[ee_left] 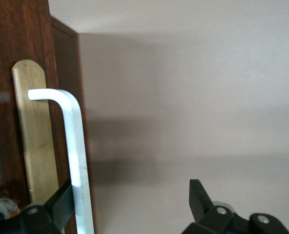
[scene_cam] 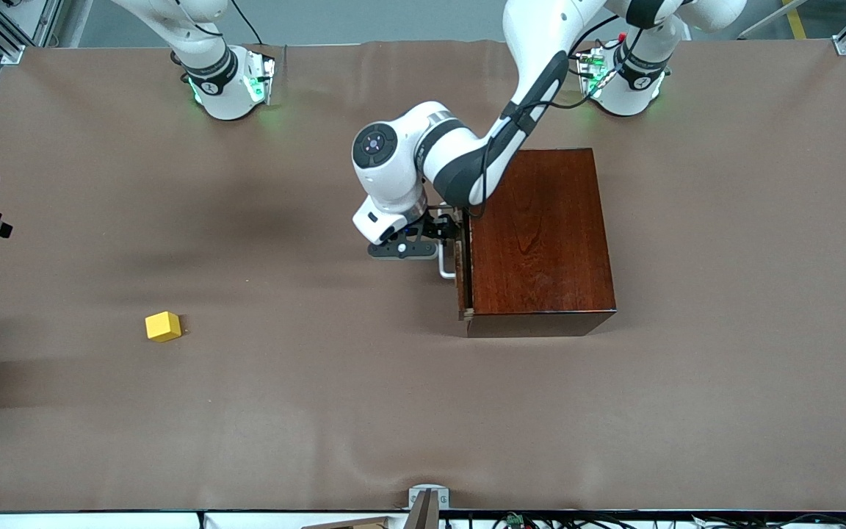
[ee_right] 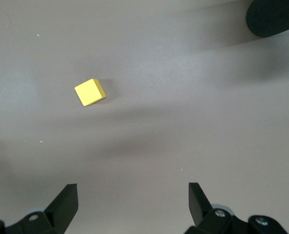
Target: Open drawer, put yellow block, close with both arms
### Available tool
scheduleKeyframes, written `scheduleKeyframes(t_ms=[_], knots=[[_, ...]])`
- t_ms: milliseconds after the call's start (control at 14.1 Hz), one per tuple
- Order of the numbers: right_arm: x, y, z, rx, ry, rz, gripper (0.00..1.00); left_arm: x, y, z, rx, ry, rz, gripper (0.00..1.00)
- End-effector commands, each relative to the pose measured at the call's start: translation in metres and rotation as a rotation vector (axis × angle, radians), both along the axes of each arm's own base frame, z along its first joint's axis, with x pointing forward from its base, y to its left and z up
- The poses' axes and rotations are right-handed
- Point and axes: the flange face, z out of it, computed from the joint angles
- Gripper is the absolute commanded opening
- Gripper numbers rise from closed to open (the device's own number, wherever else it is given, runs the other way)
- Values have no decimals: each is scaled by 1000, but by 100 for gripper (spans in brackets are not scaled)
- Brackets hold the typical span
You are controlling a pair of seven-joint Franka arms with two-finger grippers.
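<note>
Box point(scene_cam: 540, 239): glossy dark wood, on the table point(scene_cam: 724, 330) toward the left arm's end, front face turned toward the right arm's end.
Drawer point(scene_cam: 461, 275): front nearly flush with the box, only a thin gap showing along it.
Handle point(scene_cam: 443, 264): white loop on a pale brass-coloured plate point(ee_left: 34, 141), standing out from the drawer front.
Left gripper point(scene_cam: 446, 229): at the drawer front, level with the handle; fingers spread, one dark finger point(ee_left: 61, 202) tucked between bar and plate, the other out in the air, so the bar sits between them, not yet pinched.
Block point(scene_cam: 163, 326): small yellow cube, lying on the table toward the right arm's end, nearer the front camera than the box and well apart from it.
Right gripper point(ee_right: 132, 197): just showing at the left edge of the front view; its wrist view looks down on the block, fingers spread wide, holding nothing.
Right arm: moving.
</note>
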Motion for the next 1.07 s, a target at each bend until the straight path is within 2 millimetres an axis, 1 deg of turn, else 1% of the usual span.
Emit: scheduleKeyframes(t_ms=[0, 71, 213, 285, 356, 498, 569, 640, 854, 996], knots=[[8, 16, -17, 10, 41, 46, 100, -8, -23, -7, -53, -47, 7, 100], [14, 30, -27, 15, 62, 75, 100, -11, -26, -9, -63, -52, 1, 100], [24, 47, -48, 23, 90, 136, 100, -18, -35, -8, -93, -53, -15, 100], [33, 55, -58, 22, 85, 176, 100, -20, -37, -7, -103, -55, -19, 100], [42, 59, -72, 18, 69, 218, 100, -23, -40, -5, -111, -52, -23, 100], [58, 60, -99, 15, 45, 337, 100, -28, -47, -1, -144, -54, -29, 100], [65, 59, -117, 13, 36, 371, 100, -28, -49, 0, -164, -52, -24, 100], [71, 59, -132, 10, 33, 386, 100, -26, -51, 3, -190, -55, -15, 100], [85, 72, -172, -2, 25, 421, 100, -26, -54, 5, -225, -64, -13, 100], [90, 81, -190, -5, 25, 438, 100, -30, -60, 8, -252, -70, -22, 100]])
